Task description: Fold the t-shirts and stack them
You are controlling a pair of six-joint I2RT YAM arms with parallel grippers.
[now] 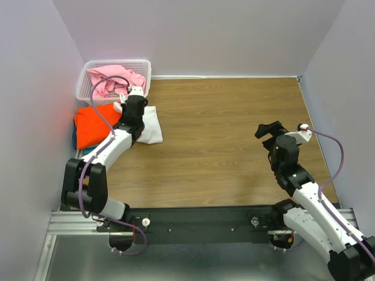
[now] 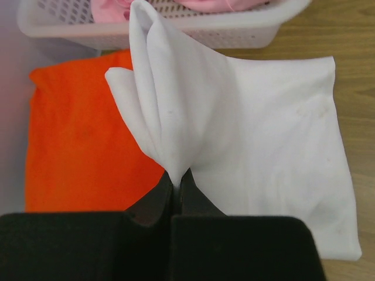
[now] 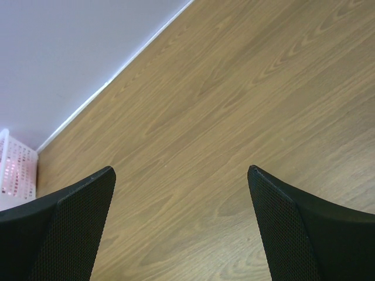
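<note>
A: The left tool pinches a fold of the white shirt, far left, beside the orange shirt.
B: (Thin pinch.) It may slip and unfold; the right tool hangs spread, well apart.

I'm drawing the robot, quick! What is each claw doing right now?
Left claw: closed, pinching a fold of the soft white cloth t-shirt.
Right claw: open, holding nothing.

You had the basket far left, one shirt in it; before it a second shirt, a third shirt just right.
</note>
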